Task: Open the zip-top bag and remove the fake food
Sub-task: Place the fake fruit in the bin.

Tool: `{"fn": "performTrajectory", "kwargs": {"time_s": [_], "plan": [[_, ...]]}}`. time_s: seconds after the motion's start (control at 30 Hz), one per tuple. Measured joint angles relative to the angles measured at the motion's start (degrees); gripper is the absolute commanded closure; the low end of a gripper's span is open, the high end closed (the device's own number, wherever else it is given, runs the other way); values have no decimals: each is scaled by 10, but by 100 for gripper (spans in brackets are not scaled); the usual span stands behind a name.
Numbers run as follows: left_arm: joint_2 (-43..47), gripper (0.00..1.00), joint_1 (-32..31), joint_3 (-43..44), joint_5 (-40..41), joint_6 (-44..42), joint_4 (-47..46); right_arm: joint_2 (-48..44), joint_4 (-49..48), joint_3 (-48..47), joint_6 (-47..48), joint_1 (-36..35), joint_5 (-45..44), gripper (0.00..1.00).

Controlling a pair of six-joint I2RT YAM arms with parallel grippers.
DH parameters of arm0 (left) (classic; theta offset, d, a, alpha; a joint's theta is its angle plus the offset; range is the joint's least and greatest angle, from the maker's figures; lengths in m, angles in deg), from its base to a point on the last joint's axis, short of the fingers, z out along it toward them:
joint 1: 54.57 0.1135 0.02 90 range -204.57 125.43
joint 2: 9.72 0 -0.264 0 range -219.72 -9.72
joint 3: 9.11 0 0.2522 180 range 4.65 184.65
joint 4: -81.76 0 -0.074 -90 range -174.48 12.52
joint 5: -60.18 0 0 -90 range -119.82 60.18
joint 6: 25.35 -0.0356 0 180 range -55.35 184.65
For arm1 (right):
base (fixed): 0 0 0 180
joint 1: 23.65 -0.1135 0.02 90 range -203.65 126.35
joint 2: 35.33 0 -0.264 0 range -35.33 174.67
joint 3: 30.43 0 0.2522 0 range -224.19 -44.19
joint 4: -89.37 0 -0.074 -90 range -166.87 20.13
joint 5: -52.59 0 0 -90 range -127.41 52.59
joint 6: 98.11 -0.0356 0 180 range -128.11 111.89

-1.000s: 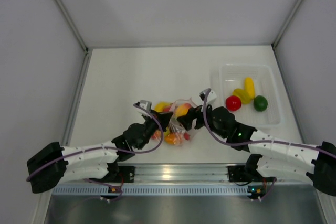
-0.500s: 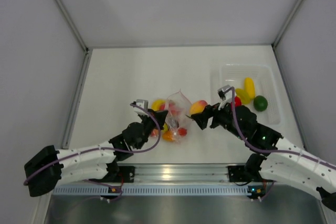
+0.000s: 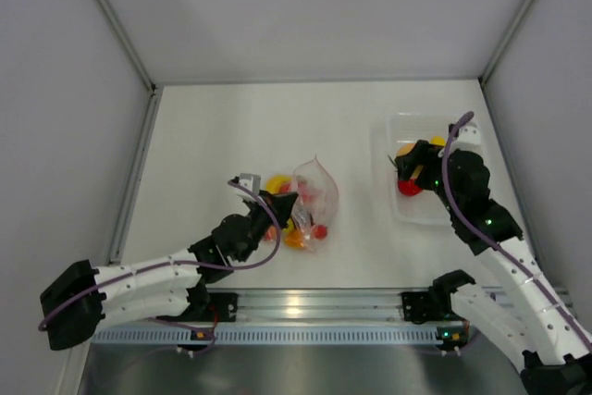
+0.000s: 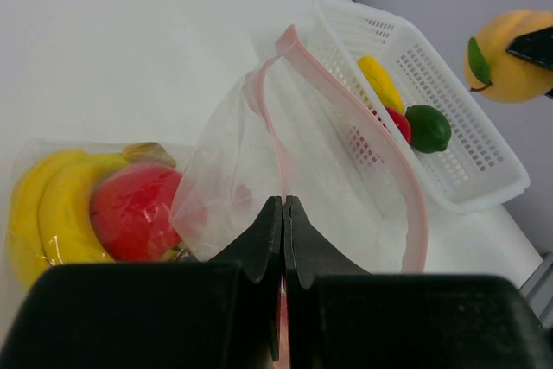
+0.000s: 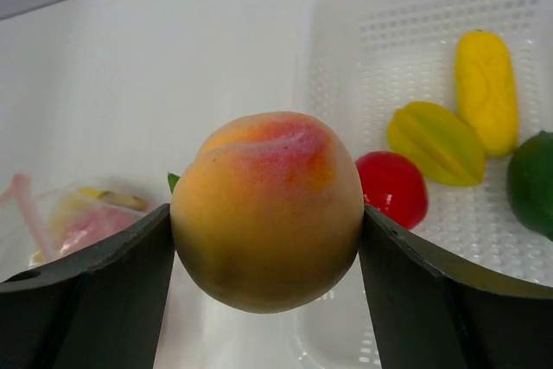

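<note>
- At the 9 o'clock rim of the tray [image 3: 435, 117], which sits toward 3 o'clock on the table [image 3: 231, 127], the right gripper [image 3: 413, 160] hovers with its jaws clamped on a peach [image 5: 268, 209], one piece of the fake food.
- Near the table's middle, toward 6 o'clock, the zip-top bag [image 4: 328, 153] stands with its pink zip strip [image 4: 346, 101] parted and its mouth gaping. The left gripper [image 4: 282, 229] has its fingers pressed together on the film of the near wall, holding it up.
- The step in hand reads as unloading: the bag is open and the peach is out, not yet set down.
- The next move probably calls for carrying the peach a little further toward 3 o'clock, over bare mesh clear of the red piece [image 5: 393, 187], the ribbed yellow piece [image 5: 441, 143], the long yellow piece [image 5: 486, 92] and the lime [image 5: 534, 183]. Then the jaws can part.
- Bananas [image 4: 52, 205] and a red fruit [image 4: 134, 209] lie under film at the bag's 9 o'clock. Whether that film is this bag's lower part is hard to tell.
- In the top view the right arm hides much of the tray, and the small orange and red bits beside the bag are too small to name. The lime is cut off at the right wrist view's edge.
</note>
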Motion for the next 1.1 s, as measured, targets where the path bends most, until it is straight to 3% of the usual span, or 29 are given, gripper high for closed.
{"fn": "performTrajectory", "kwargs": {"time_s": [0.17, 0.3, 0.57, 0.87, 1.1], "plan": [[0, 100, 0, 4, -31, 7, 3, 56, 3, -7, -5, 148, 45, 69], [-6, 100, 1, 13, -74, 13, 7, 99, -3, -14, -11, 212, 66, 69], [-49, 100, 1, 52, -166, 15, 10, 169, -15, -61, -10, 242, 77, 67], [-61, 100, 1, 52, -190, 26, 12, 228, -24, -92, -2, 253, 71, 67], [-61, 100, 1, 52, -190, 26, 12, 290, -26, -106, 7, 256, 71, 60]]}}
